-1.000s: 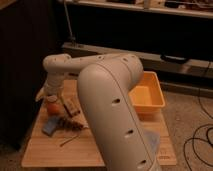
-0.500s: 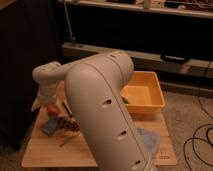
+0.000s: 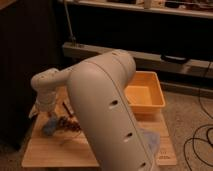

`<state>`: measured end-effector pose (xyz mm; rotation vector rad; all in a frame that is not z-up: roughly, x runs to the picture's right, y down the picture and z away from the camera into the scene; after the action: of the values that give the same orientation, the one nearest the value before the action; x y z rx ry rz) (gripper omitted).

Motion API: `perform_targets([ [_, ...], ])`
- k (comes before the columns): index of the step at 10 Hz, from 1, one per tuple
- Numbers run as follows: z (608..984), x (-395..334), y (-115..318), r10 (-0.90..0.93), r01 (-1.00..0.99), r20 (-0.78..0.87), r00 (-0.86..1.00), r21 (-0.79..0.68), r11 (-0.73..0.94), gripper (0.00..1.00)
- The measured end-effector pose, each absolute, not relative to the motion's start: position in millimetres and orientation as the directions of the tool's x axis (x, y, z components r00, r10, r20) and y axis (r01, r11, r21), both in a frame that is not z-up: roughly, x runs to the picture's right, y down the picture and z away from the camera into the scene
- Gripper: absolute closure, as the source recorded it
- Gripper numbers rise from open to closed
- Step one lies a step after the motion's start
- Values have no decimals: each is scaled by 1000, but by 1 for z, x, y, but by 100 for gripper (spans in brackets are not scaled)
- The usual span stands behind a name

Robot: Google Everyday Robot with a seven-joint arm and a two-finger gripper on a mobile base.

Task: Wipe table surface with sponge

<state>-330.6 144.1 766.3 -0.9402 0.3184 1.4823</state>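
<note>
The table surface is a small tan plank top at the bottom of the camera view. The sponge, a small light-blue block, lies near its left edge beside a clump of brown bits. My gripper hangs at the end of the white arm, pointing down just above and slightly left of the sponge. It is open and nothing shows in it. The bulky arm hides the middle of the table.
An orange tub stands on the table's back right. A grey-blue cloth lies at the front right, partly behind the arm. A dark cabinet rises at the left, a low shelf runs behind, and cables lie on the floor at the right.
The arm has swung closer to the camera and covers more of the table. The wrist and gripper have shifted slightly left and down toward the sponge.
</note>
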Motion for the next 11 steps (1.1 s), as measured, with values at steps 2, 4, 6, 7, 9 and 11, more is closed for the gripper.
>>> perform_targets([
  [2, 763, -326, 148, 708, -912, -696, 118, -358, -200, 20],
  [4, 762, -327, 148, 709, -911, -695, 121, -362, -199, 20],
  [6, 766, -328, 150, 685, -925, -723, 89, -315, -213, 20],
  [7, 765, -332, 155, 657, -936, -753, 33, -255, -244, 20],
  [9, 763, -335, 161, 607, -936, -787, -109, -125, -330, 20],
  [11, 759, -336, 163, 602, -934, -786, -142, -95, -345, 20],
])
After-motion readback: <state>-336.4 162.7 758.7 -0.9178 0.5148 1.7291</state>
